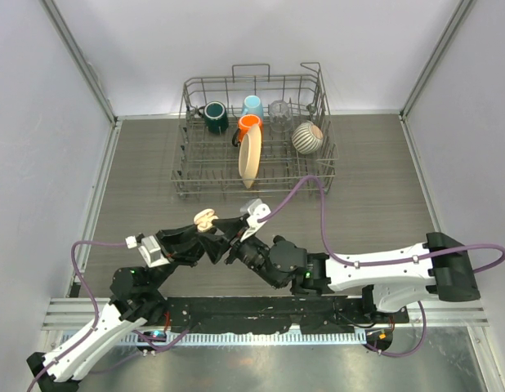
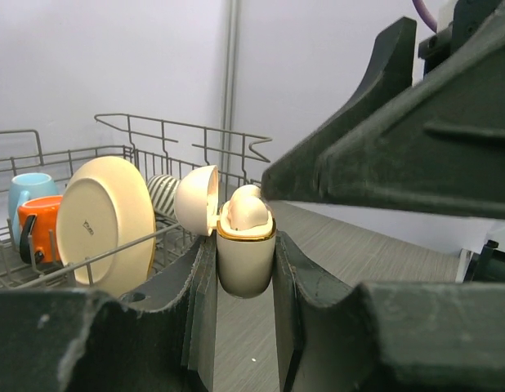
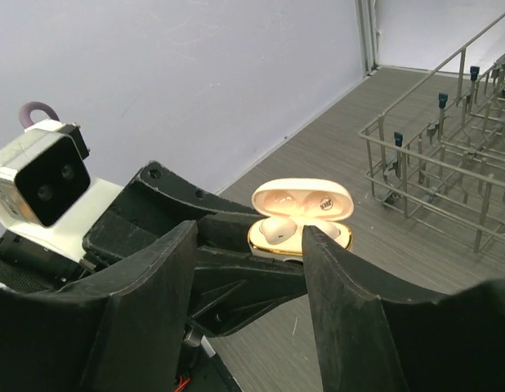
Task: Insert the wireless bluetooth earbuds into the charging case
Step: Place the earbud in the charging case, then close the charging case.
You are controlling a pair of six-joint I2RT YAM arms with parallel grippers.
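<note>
Evidently, the left gripper [image 2: 245, 255] pinched the open charging case [image 3: 301, 237] by its base, raised off the table [image 1: 383, 188] for access. An earbud [image 3: 278, 231] sat inside. The right gripper [image 3: 251, 245] hung just near it, fingers spread, carrying nothing visible.

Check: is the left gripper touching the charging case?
Touching. In the left wrist view, both fingers of the left gripper press against opposite sides of the charging case, with no gap visible.
</note>
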